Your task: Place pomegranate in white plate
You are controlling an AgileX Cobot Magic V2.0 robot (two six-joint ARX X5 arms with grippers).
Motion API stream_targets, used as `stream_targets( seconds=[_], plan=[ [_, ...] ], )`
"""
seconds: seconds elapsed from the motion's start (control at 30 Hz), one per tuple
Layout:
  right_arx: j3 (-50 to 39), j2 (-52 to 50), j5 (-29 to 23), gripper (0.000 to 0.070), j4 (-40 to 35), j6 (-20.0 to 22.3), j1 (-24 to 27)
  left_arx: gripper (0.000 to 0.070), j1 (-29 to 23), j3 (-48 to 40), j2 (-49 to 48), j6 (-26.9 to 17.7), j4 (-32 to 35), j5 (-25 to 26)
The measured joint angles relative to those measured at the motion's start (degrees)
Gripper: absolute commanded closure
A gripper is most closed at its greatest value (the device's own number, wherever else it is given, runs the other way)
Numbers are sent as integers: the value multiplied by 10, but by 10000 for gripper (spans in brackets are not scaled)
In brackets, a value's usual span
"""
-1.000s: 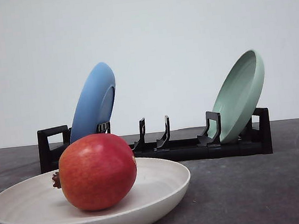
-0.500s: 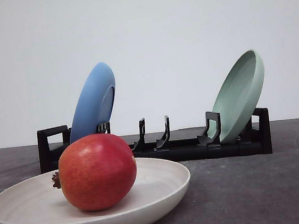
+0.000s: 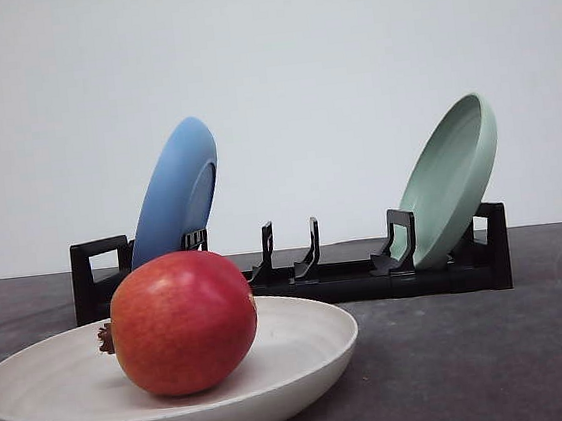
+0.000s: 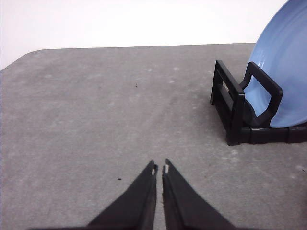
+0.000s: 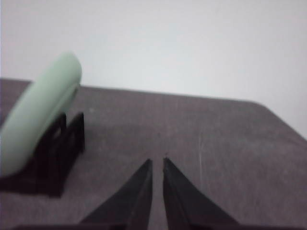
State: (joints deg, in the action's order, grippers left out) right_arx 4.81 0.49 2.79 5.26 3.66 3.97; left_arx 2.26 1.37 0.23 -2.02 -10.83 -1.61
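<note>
Resting pomegranate [image 3: 183, 323] hiding white plate [image 3: 316, 353] centre

The surface [image 3: 497, 349] is dark grey, matte and faintly mottled, with small specks visible in the left wrist view. A plain, unmarked white wall [image 3: 326, 65] rises behind its far edge. Lighting is even and diffuse; shadows on the surface are soft.

Dark grey speckled tabletop [image 3: 497, 349]. White plate [image 3: 307, 364] sits flat on it at front left. Black dish rack [image 3: 369, 280] stands on it farther back, spanning left to right. In the left wrist view, bare tabletop beside the rack's end, a few small dark specks [image 4: 119, 179].
</note>
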Motion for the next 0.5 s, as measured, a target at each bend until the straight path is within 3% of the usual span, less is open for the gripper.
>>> stream_targets(
  seconds=[0.5],
  plan=[
    [-39, -1, -2, 663, 47, -7, -2, 697, 0, 0, 0, 0, 0, 0]
  ],
)
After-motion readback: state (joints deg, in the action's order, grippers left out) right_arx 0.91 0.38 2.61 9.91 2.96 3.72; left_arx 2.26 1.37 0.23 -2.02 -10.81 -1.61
